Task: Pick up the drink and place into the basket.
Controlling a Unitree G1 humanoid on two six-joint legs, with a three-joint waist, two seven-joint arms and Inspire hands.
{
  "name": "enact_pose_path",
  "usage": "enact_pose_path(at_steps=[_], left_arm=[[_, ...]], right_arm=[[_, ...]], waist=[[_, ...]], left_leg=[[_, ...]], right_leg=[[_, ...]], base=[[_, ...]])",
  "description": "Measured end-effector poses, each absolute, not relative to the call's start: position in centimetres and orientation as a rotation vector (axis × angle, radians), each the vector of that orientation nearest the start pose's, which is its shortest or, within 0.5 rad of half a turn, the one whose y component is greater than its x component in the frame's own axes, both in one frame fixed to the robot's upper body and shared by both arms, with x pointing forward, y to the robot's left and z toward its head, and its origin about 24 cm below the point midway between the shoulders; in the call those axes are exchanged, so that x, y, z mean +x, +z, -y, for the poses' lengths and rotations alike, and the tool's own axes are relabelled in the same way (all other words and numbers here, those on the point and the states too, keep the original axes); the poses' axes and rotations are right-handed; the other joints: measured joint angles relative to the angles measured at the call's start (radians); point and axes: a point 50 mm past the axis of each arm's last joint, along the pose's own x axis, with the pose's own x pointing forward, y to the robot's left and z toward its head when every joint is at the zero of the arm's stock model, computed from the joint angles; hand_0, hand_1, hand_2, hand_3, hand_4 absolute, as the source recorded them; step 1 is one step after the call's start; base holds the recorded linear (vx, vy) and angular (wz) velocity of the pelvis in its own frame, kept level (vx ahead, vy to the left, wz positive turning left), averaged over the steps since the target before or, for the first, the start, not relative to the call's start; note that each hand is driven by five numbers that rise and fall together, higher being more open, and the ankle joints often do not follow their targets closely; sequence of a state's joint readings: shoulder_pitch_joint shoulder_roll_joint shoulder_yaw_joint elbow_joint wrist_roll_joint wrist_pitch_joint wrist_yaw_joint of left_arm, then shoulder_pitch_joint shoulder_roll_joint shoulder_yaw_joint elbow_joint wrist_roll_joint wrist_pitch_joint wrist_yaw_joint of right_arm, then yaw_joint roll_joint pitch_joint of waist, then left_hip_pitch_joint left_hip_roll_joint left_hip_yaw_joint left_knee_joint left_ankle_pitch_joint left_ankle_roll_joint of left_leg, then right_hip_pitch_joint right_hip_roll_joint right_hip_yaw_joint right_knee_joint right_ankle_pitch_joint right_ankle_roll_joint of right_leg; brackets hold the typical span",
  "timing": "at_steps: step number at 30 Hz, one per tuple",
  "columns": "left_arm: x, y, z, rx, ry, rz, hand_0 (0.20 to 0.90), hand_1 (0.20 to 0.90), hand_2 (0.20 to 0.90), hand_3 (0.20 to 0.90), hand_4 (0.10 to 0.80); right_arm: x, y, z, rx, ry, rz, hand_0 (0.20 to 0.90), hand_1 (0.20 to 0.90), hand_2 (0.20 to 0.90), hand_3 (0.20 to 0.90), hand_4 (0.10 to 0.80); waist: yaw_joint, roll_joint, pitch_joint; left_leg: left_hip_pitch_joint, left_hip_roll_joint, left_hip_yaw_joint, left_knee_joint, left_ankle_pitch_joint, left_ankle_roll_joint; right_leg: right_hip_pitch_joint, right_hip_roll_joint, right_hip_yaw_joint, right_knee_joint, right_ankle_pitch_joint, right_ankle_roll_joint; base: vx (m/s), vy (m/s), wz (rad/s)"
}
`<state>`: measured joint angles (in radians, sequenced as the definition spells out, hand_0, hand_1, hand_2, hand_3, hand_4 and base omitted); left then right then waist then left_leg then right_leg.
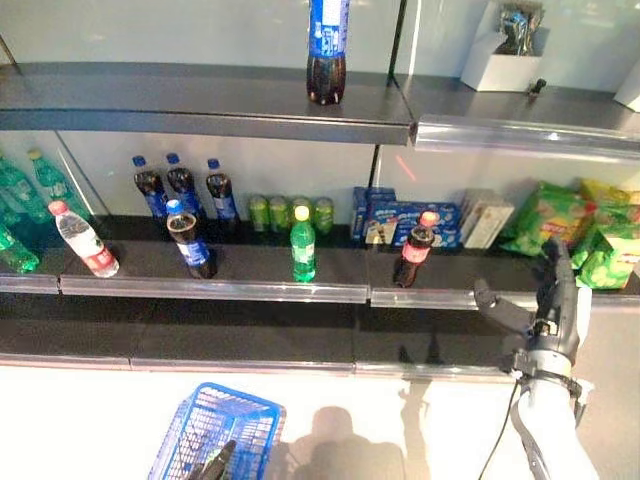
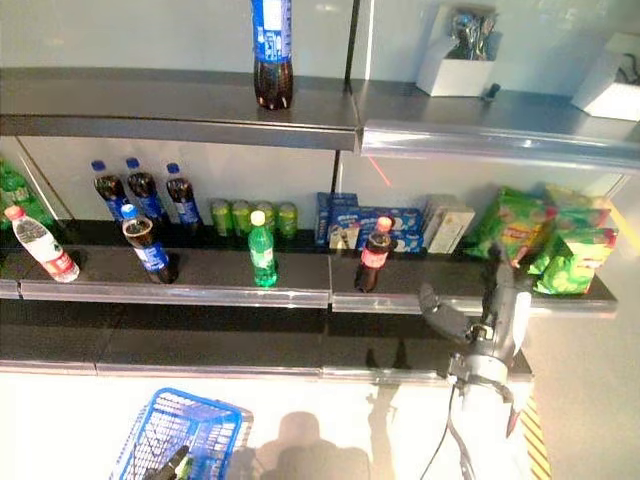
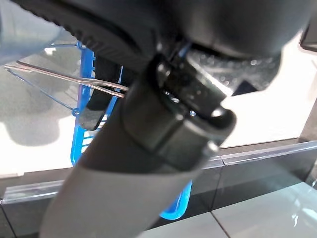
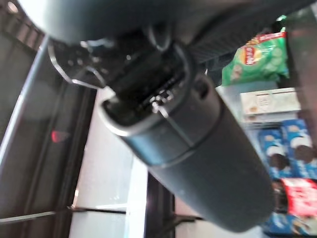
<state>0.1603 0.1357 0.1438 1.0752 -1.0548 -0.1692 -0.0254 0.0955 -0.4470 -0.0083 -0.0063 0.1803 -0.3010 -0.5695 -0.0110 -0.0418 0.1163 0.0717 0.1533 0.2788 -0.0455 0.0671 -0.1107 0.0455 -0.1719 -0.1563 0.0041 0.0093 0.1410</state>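
Right robot hand raised before the shelf, drink not yet picked up.

The right robot hand (image 1: 552, 300) stands upright with fingers straight and thumb spread, empty, near the red-capped cola bottle (image 1: 416, 250) on the middle shelf (image 1: 250, 275). The left robot hand (image 1: 215, 463) shows at the blue basket (image 1: 190, 425) on the floor; its fingers are closed.

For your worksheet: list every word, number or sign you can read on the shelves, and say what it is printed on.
No text can be quoted: all print is too small or blurred.
Tall cola bottle, blue label: unreadable.
Red-capped cola bottle, red label: unreadable.
Green bottle: unreadable.
Water bottle, red label: unreadable.
Blue biscuit boxes: white lettering, unreadable.
Green snack bags: logo blurred, unreadable.
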Motion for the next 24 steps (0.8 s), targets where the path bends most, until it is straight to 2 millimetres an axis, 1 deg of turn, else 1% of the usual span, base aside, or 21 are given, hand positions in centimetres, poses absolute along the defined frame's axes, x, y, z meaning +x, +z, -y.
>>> enact_pose_path(at_steps=[2, 4, 5, 6, 7, 8, 10, 11, 14, 15, 17, 21, 24], left_arm=[[9.3, -15.2, -23.6, -0.791, 0.803, -0.761, 0.3, 0.3, 0.3, 0.2, 0.1], [12.3, -14.3, -23.4, -0.793, 0.727, -0.706, 0.3, 0.3, 0.3, 0.2, 0.1], [14.4, -13.5, -23.2, -0.795, 0.683, -0.661, 0.3, 0.3, 0.3, 0.2, 0.1], [15.7, -13.0, -23.1, -0.807, 0.662, -0.631, 0.3, 0.3, 0.3, 0.2, 0.1], [17.1, -12.5, -22.5, -0.823, 0.633, -0.603, 0.3, 0.3, 0.3, 0.2, 0.1], [17.5, -12.2, -22.5, -0.829, 0.621, -0.586, 0.3, 0.3, 0.3, 0.2, 0.1], [19.7, -10.8, -21.9, -0.853, 0.558, -0.513, 0.3, 0.3, 0.3, 0.2, 0.1], [20.5, -10.4, -21.6, -0.87, 0.542, -0.492, 0.3, 0.3, 0.3, 0.2, 0.1], [21.7, -9.3, -21.3, -0.902, 0.507, -0.437, 0.3, 0.3, 0.3, 0.2, 0.1], [22.6, -8.8, -21.1, -0.912, 0.489, -0.414, 0.3, 0.3, 0.3, 0.2, 0.1], [23.4, -8.3, -20.9, -0.912, 0.466, -0.401, 0.3, 0.3, 0.3, 0.2, 0.1], [23.6, -8.3, -20.3, -0.915, 0.444, -0.408, 0.3, 0.3, 0.3, 0.2, 0.1], [23.6, -8.3, -20.2, -0.924, 0.439, -0.407, 0.3, 0.3, 0.3, 0.2, 0.1]], right_arm=[[24.7, 10.3, 26.0, -0.179, -0.58, 0.392, 0.9, 0.9, 0.9, 0.9, 0.8], [27.0, 12.9, 25.9, -0.153, -0.607, 0.486, 0.9, 0.9, 0.9, 0.9, 0.8], [28.3, 14.8, 25.6, -0.143, -0.611, 0.549, 0.9, 0.9, 0.9, 0.9, 0.8], [28.8, 15.9, 25.6, -0.139, -0.612, 0.585, 0.9, 0.9, 0.9, 0.9, 0.8], [29.5, 16.7, 25.1, -0.137, -0.605, 0.609, 0.9, 0.9, 0.9, 0.9, 0.8], [29.7, 17.1, 24.9, -0.137, -0.6, 0.621, 0.9, 0.9, 0.9, 0.9, 0.8], [30.3, 19.2, 24.4, -0.135, -0.592, 0.693, 0.9, 0.9, 0.9, 0.9, 0.8], [30.5, 19.8, 24.3, -0.121, -0.605, 0.711, 0.9, 0.9, 0.9, 0.9, 0.8], [30.8, 20.5, 24.0, -0.093, -0.611, 0.728, 0.9, 0.9, 0.9, 0.9, 0.8], [30.9, 21.0, 24.0, -0.069, -0.614, 0.736, 0.9, 0.9, 0.9, 0.9, 0.8], [31.3, 21.2, 23.9, -0.065, -0.617, 0.733, 0.9, 0.9, 0.9, 0.9, 0.8], [31.9, 21.7, 23.6, -0.077, -0.615, 0.718, 0.9, 0.9, 0.9, 0.9, 0.8], [32.2, 22.2, 23.4, -0.073, -0.611, 0.721, 0.9, 0.9, 0.9, 0.9, 0.8]], waist=[[0.006, 0.008, 0.058], [0.01, 0.022, 0.12], [0.007, 0.038, 0.167], [0.013, 0.054, 0.202], [0.03, 0.07, 0.241], [0.031, 0.072, 0.252], [0.039, 0.083, 0.313], [0.04, 0.087, 0.346], [0.045, 0.088, 0.374], [0.046, 0.095, 0.393], [0.046, 0.1, 0.404], [0.057, 0.109, 0.414], [0.059, 0.114, 0.418]], left_leg=[[-0.091, -0.001, -0.045, 0.056, -0.003, 0.001], [-0.169, 0.002, -0.055, 0.105, -0.003, 0.003], [-0.216, 0.007, -0.065, 0.14, -0.007, 0.007], [-0.234, 0.009, -0.071, 0.15, -0.006, 0.007], [-0.247, 0.011, -0.077, 0.165, 0.0, 0.007], [-0.263, 0.013, -0.08, 0.176, -0.004, 0.006], [-0.333, 0.013, -0.087, 0.216, -0.008, 0.008], [-0.344, 0.011, -0.092, 0.225, -0.006, 0.01], [-0.381, 0.008, -0.098, 0.245, -0.007, 0.012], [-0.395, 0.007, -0.099, 0.254, -0.008, 0.013], [-0.406, 0.005, -0.1, 0.257, -0.008, 0.013], [-0.406, 0.001, -0.102, 0.256, -0.012, 0.012], [-0.406, 0.001, -0.102, 0.256, -0.012, 0.012]], right_leg=[[-0.086, -0.005, -0.001, 0.046, 0.005, -0.007], [-0.157, -0.008, -0.001, 0.089, 0.013, -0.013], [-0.198, -0.009, 0.001, 0.117, 0.013, -0.017], [-0.212, -0.007, -0.002, 0.125, 0.015, -0.018], [-0.235, -0.007, 0.0, 0.151, 0.015, -0.024], [-0.259, -0.01, 0.001, 0.167, 0.006, -0.028], [-0.337, -0.021, -0.003, 0.238, -0.013, -0.033], [-0.351, -0.024, -0.003, 0.257, -0.012, -0.037], [-0.395, -0.031, 0.001, 0.29, -0.021, -0.037], [-0.406, -0.031, 0.001, 0.299, -0.022, -0.037], [-0.42, -0.035, 0.002, 0.311, -0.022, -0.037], [-0.437, -0.04, 0.002, 0.322, -0.023, -0.039], [-0.438, -0.04, 0.002, 0.324, -0.023, -0.04]], base=[[-0.369, -0.057, -0.07], [-0.18, -0.03, -0.02], [-0.154, -0.035, 0.03], [-0.25, -0.058, 0.02], [-0.274, -0.063, 0.0], [-0.164, -0.044, -0.05], [-0.085, -0.034, 0.0], [-0.117, -0.026, 0.06], [-0.08, -0.018, 0.02], [-0.037, -0.009, 0.0], [-0.019, -0.003, 0.01], [-0.006, 0.003, -0.1], [0.0, 0.0, 0.0]])
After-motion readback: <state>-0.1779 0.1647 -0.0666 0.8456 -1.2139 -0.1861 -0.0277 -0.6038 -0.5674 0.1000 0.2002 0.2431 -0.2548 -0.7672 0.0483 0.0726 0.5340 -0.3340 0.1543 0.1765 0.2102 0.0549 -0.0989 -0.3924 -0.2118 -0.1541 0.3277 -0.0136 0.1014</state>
